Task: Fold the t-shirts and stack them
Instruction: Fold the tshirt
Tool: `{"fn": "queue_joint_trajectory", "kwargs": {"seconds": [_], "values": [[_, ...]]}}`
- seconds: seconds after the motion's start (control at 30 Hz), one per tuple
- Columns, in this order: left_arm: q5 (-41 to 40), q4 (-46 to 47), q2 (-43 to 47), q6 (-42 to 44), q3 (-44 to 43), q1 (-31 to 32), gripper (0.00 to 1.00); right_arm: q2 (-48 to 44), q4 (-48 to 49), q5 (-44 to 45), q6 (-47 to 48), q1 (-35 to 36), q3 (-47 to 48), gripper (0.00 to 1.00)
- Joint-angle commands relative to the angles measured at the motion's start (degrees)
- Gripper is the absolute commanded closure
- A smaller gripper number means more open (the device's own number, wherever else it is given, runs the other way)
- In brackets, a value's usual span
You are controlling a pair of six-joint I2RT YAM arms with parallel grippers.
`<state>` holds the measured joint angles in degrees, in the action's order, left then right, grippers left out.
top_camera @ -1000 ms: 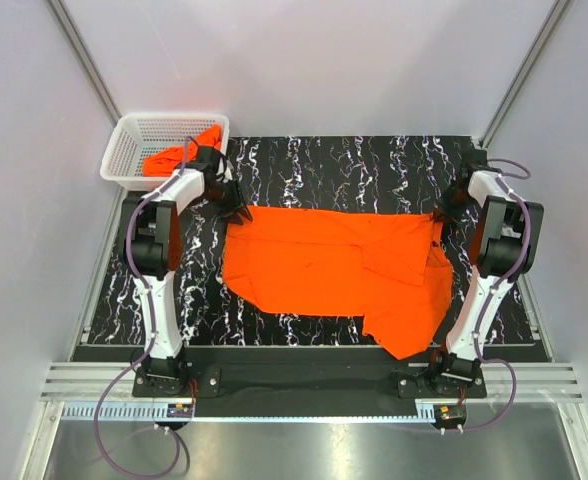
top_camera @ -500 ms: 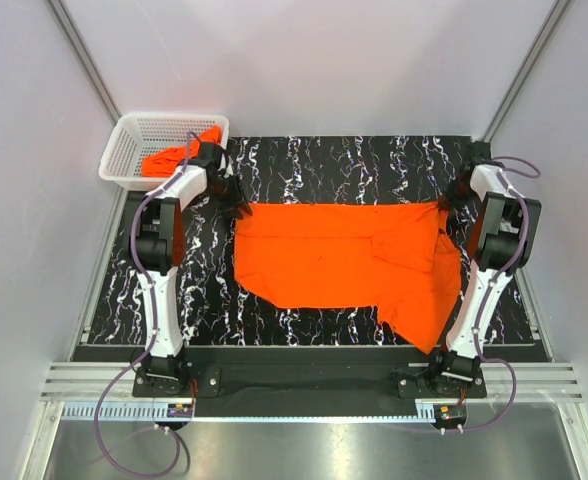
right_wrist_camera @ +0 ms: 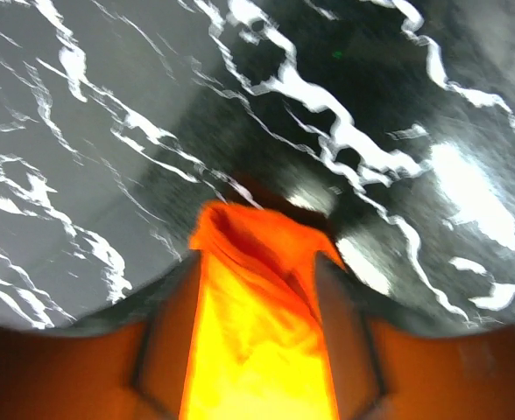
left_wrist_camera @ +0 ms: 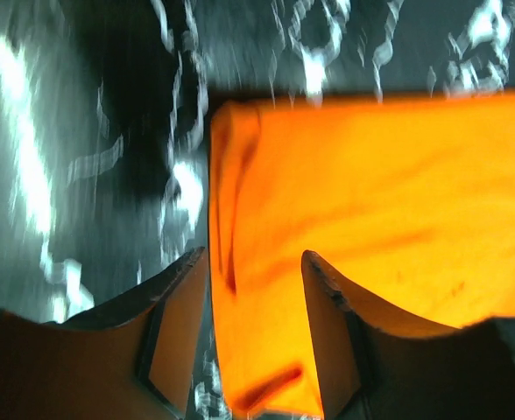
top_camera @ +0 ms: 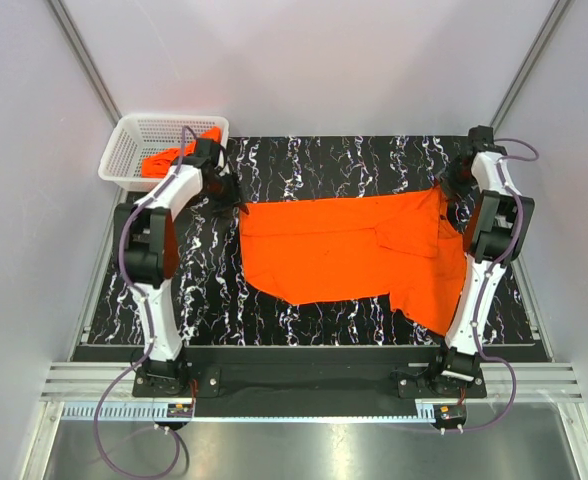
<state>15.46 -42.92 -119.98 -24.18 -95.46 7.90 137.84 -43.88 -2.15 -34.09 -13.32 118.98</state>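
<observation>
We see the shirt point(top_camera: 334, 250) spread across the table point(top_camera: 304, 160) between the arms, its right side rumpled and trailing toward the near edge. Left gripper point(left_wrist_camera: 254, 262) is clamped on its far-left corner, right gripper point(right_wrist_camera: 259, 262) on its far-right corner. Second shirt point(top_camera: 169, 160) sits bunched in the basket point(top_camera: 124, 140), far left.

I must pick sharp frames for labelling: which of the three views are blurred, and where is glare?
Top external view: sharp, evenly lit, the t-shirt crisp on the marbled table. Left wrist view: motion-smeared, veins streaked, bright glare on the table at left, the cloth washed to yellow-orange. Right wrist view: also blurred, the t-shirt glowing yellow toward the bottom, glare on the table at right.
</observation>
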Motion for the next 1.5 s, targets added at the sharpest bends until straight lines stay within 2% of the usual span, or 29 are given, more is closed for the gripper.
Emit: {"fn": "queue_joint_trajectory", "kwargs": {"seconds": [0.0,0.13,0.2,0.4,0.5,0.57,0.6,0.73,0.93,1.2,1.3,1.4,1.47], "values": [[-4.12,0.64,10.81,1.33,3.42,2.2,0.47,-4.5,-6.57,3.47,4.9,-0.13,1.09,0.36],[-4.48,0.64,14.95,0.54,7.47,3.78,0.46,-11.08,-6.92,2.25,5.61,0.05,-2.69,0.23],[-4.57,0.64,17.23,0.02,9.84,4.49,0.46,-13.29,-7.27,0.85,5.78,0.49,-5.15,0.21],[-7.64,1.25,21.98,-2.35,14.77,12.3,0.48,-25.67,-7.1,-4.43,7.1,5.39,-17.89,0.2],[-9.66,1.69,21.72,-6.03,16.0,17.84,0.48,-32.62,-7.01,-6.54,7.98,10.22,-25.79,0.19],[-11.85,2.39,20.59,-7.97,16.36,23.54,0.47,-40.94,-6.84,-8.03,7.72,12.95,-32.27,0.19],[-12.73,2.92,20.06,-8.24,16.53,23.56,0.47,-40.98,-6.84,-8.04,7.72,12.97,-34.32,0.19],[-14.5,3.98,16.46,-9.83,17.5,26.55,0.52,-52.55,-5.69,-12.61,5.96,14.9,-45.12,0.19],[-13.01,9.78,14.52,-9.21,23.82,26.38,0.58,-63.38,-7.89,-12.0,8.07,14.9,-51.9,0.18],[-10.98,15.06,18.73,-11.06,33.31,26.46,0.58,-69.11,-8.95,-12.52,9.83,14.9,-57.89,0.18],[-12.64,12.95,24.51,-15.09,38.67,26.64,0.59,-69.2,-8.95,-12.61,10.18,14.82,-58.6,0.18],[-11.87,12.68,34.0,-20.54,47.45,26.64,0.59,-68.24,-8.33,-12.79,10.36,14.9,-57.98,0.18],[-12.21,9.28,40.95,-22.91,51.93,26.73,0.59,-67.62,-7.54,-13.05,10.18,14.9,-57.11,0.18]]}}
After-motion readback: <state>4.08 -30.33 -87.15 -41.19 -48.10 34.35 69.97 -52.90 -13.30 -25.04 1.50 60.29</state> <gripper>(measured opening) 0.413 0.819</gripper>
